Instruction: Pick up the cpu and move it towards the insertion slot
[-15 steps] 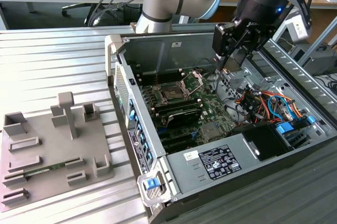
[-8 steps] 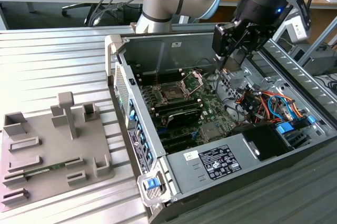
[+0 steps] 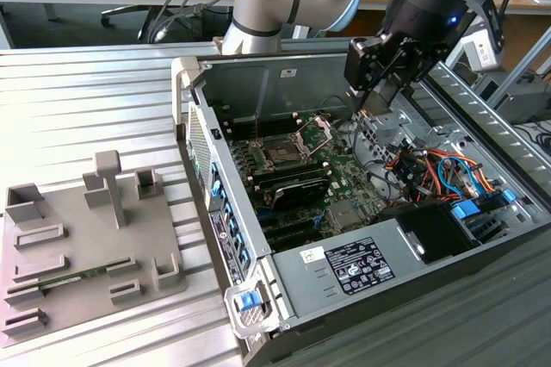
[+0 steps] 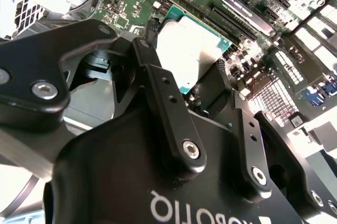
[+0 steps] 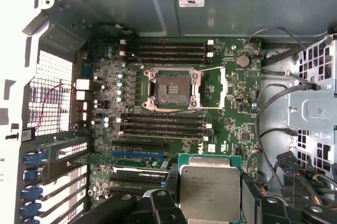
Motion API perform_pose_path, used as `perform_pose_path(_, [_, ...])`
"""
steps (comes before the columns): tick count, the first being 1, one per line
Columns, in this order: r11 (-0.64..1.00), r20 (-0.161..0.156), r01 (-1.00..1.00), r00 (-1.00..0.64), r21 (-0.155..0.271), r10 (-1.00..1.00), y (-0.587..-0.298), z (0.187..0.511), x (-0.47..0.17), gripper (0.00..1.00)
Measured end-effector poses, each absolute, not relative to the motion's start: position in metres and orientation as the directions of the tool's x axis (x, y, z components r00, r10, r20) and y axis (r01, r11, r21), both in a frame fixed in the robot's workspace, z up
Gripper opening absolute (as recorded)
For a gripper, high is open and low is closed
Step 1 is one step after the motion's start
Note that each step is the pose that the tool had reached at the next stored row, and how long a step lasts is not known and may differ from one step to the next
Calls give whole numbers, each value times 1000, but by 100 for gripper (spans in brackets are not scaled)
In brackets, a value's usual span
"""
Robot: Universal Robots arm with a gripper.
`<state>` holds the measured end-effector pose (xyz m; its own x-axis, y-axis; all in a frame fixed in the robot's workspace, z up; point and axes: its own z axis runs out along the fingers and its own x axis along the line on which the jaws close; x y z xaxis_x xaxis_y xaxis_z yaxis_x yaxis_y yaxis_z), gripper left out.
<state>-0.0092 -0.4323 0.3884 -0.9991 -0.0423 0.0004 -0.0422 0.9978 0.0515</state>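
In the first wrist view the cpu [image 5: 209, 192] runs off the picture's edge, so one side of it is cut away, and the end effector's fingers [image 5: 250, 195] cover its flanks; the print on its metal top is too small to tell. In the second wrist view the end effector [image 4: 179, 90] hides much of the cpu [image 4: 192, 50], leaving only part of its pale top and green rim. In the exterior view the end effector [image 3: 376, 100] is dark and crowded against the arm, and the chip it carries cannot be made out there. The insertion slot [image 3: 281, 153] shows small, its contacts too fine to tell.
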Motion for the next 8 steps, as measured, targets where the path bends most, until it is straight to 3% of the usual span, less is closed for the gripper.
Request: perform_pose_path(8, [998,0,-42,-999,52,-42,-432,385,-9,55])
